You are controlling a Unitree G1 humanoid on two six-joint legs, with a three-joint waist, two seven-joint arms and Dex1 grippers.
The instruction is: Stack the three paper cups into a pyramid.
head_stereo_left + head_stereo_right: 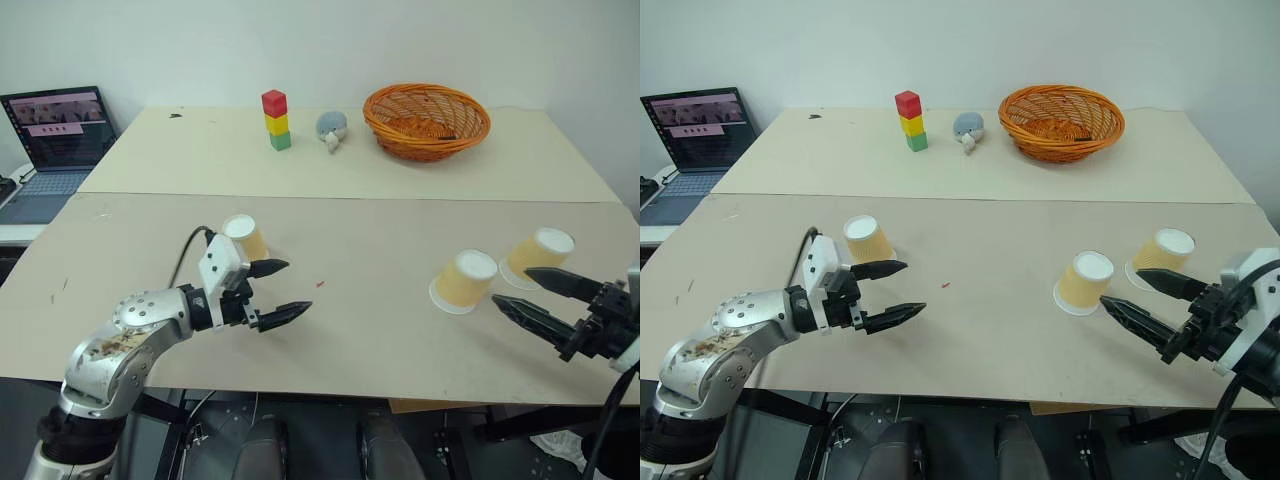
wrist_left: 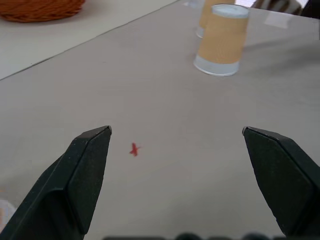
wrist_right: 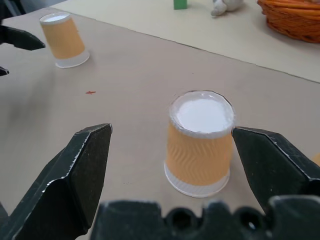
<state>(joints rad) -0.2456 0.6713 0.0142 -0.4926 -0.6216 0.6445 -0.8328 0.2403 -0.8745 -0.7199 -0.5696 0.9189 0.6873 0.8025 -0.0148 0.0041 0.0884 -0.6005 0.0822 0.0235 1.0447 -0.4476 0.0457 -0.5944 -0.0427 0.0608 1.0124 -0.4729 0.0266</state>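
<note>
Your left arm comes in from the lower left, silver forearm bent at the elbow and angled toward the middle. Your left hand [image 1: 281,291] points inward and slightly downward, its two black fingers [image 2: 85,170] spread wide with nothing between them. Your right arm enters from the lower right edge, wrist turned toward the centre. Your right hand [image 1: 1122,293] also points inward and a little down, its fingers [image 3: 80,170] standing wide apart and gripping nothing. Both hands hover above the desk [image 1: 360,330], well apart from each other, each aimed across toward the other side.
</note>
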